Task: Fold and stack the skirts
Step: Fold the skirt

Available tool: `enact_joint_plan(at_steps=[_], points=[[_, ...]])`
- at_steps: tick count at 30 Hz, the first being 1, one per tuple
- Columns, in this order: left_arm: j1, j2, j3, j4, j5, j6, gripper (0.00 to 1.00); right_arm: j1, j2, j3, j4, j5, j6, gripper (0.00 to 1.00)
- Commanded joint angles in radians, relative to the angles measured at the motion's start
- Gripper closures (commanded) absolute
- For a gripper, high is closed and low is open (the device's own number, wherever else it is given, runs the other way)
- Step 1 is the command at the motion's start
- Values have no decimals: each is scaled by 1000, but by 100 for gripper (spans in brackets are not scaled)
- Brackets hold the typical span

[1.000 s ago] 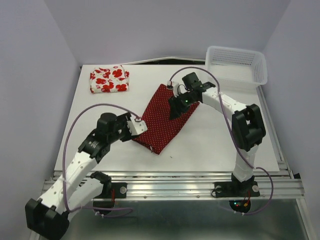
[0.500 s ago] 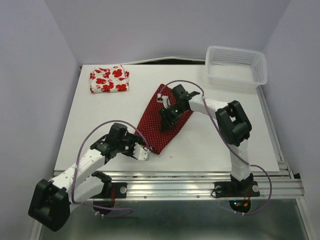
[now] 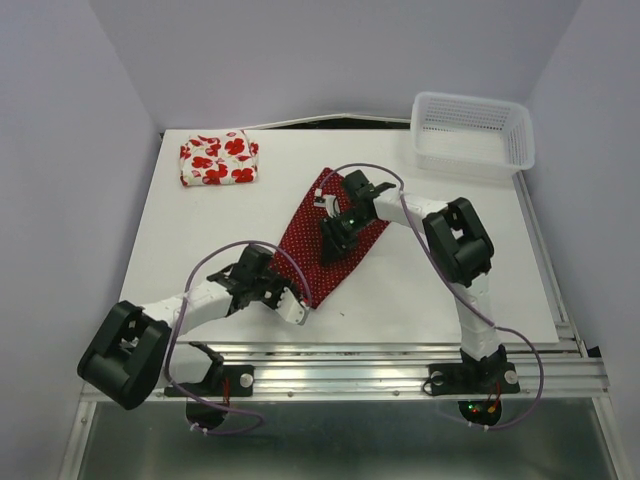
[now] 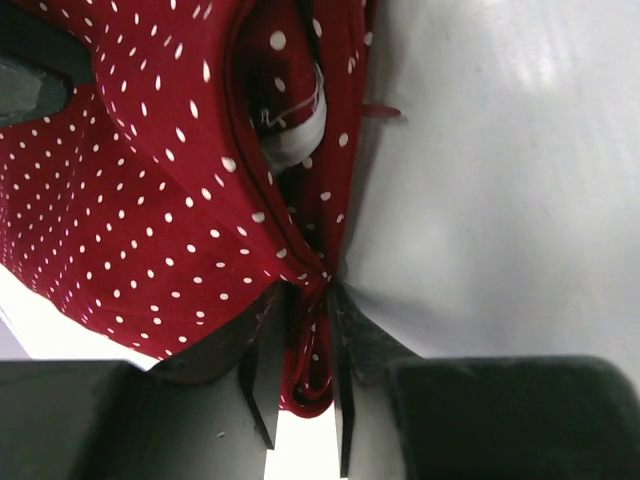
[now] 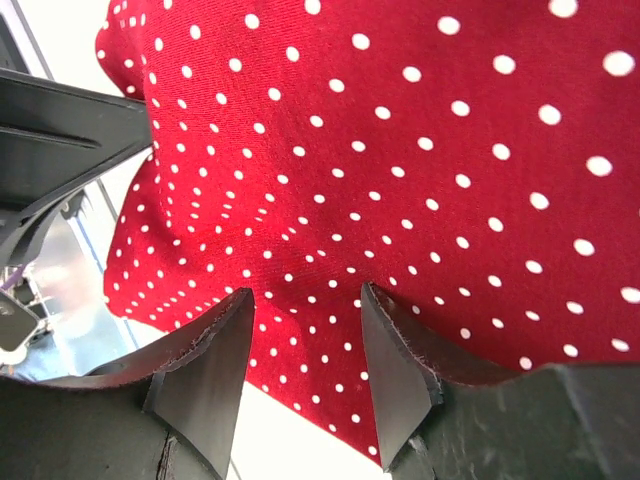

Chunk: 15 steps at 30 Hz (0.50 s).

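Note:
The dark red dotted skirt [image 3: 335, 240] lies folded in a long strip across the table's middle. My left gripper [image 3: 296, 303] is shut on its near corner; the left wrist view shows the bunched hem [image 4: 308, 340] pinched between the fingers. My right gripper [image 3: 333, 232] is open, its tips pressed down on the skirt's middle; the right wrist view shows dotted cloth [image 5: 400, 150] between the spread fingers [image 5: 215, 370]. The white skirt with red flowers [image 3: 218, 158] lies folded at the far left corner.
A white lattice basket [image 3: 472, 133] stands at the far right corner. The table's front edge with metal rails [image 3: 340, 362] runs just on the near side of my left gripper. Purple cables loop over both arms.
My left arm swung down and toward the front edge, reaching the skirt's near corner and closing on it. My right gripper moved left onto the skirt's middle.

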Motion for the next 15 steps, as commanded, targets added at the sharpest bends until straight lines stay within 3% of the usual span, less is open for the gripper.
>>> enact_joint_plan(at_steps=[1, 5, 7, 8, 10, 15], points=[[-8, 45, 4, 12, -7, 37, 70, 1, 76, 1, -44, 116, -39, 47], [-10, 60, 17, 17, 18, 29, 70, 1, 80, 11, -47, 113, -42, 46], [-16, 66, 26, 10, 10, 30, 81, 1, 79, 12, -50, 116, -45, 47], [-19, 66, 30, 1, 0, 26, 91, 1, 76, 14, -51, 119, -48, 46], [-19, 51, 49, -40, 1, 0, 99, 1, 71, 11, -53, 127, -54, 46], [-19, -56, 147, -221, 50, -127, 100, 1, 62, 7, -59, 125, -60, 47]])
